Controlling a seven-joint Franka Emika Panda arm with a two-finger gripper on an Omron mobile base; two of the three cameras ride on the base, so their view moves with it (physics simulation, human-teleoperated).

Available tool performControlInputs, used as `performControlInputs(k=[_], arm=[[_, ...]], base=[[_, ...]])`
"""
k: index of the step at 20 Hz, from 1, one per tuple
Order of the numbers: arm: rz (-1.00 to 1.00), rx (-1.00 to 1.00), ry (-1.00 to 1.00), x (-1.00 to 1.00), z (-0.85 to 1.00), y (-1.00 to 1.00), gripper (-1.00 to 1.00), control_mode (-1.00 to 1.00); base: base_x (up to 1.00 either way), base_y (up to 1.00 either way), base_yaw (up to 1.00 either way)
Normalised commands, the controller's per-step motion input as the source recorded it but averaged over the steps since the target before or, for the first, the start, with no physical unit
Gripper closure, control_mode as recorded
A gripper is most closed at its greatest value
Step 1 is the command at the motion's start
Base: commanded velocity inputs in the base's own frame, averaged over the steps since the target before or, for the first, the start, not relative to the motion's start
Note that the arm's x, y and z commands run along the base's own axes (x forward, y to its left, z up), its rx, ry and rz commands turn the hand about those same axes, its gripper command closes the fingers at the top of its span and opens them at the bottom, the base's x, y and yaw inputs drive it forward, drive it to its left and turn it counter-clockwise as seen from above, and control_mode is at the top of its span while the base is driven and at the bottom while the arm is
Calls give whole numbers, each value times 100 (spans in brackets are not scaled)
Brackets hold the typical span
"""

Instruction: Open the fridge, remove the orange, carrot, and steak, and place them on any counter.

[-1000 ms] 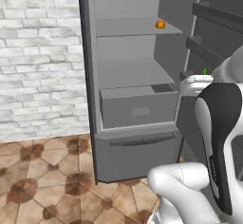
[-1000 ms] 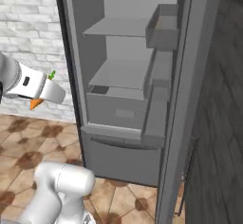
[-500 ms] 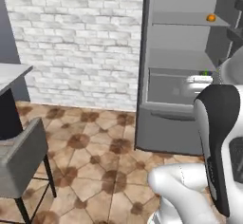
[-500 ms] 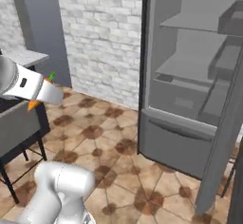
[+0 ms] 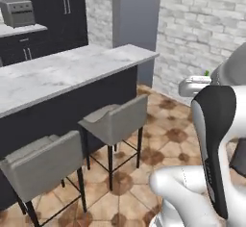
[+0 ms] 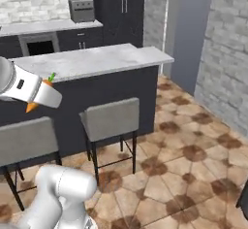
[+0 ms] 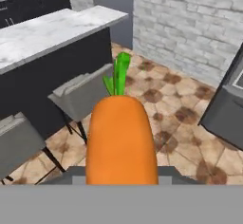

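Note:
My gripper point(image 6: 42, 96) is shut on the carrot point(image 7: 121, 135), an orange root with a green tip point(image 7: 120, 71) that points away from the hand. In the right base view the carrot point(image 6: 32, 107) sticks out below the white hand, in front of the counter point(image 6: 97, 60), a long white marble island top on a dark base. In the left base view the gripper point(image 5: 193, 84) hangs right of the counter point(image 5: 67, 69), over the floor. The fridge's point(image 7: 224, 111) dark lower part shows at the right edge of the hand view. The orange and the steak are out of view.
Two grey stools point(image 5: 115, 120) point(image 5: 43, 166) stand along the island's near side, between me and the counter. A grey pillar point(image 5: 136, 12) and a white brick wall point(image 5: 202, 29) lie beyond. Dark cupboards point(image 6: 121, 9) and a toaster point(image 6: 81, 9) stand at the back.
The whole picture has swung from the open fridge to the island and stools, so the base has turned. The carrot stays in the shut gripper.

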Motion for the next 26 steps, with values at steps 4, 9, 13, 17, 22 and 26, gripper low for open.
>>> performControlInputs(k=[4, 9, 13, 17, 22, 26], arm=[[0, 0, 0, 0, 0, 0, 100, 100], [0, 0, 0, 0, 0, 0, 100, 100], [0, 0, 0, 0, 0, 0, 100, 100], [0, 0, 0, 0, 0, 0, 100, 100], [0, 0, 0, 0, 0, 0, 100, 100], [0, 0, 0, 0, 0, 0, 100, 100]], base=[[-15, 29, 100], [-8, 40, 96], [81, 26, 14], [100, 0, 3], [100, -2, 5], [98, 0, 7]])
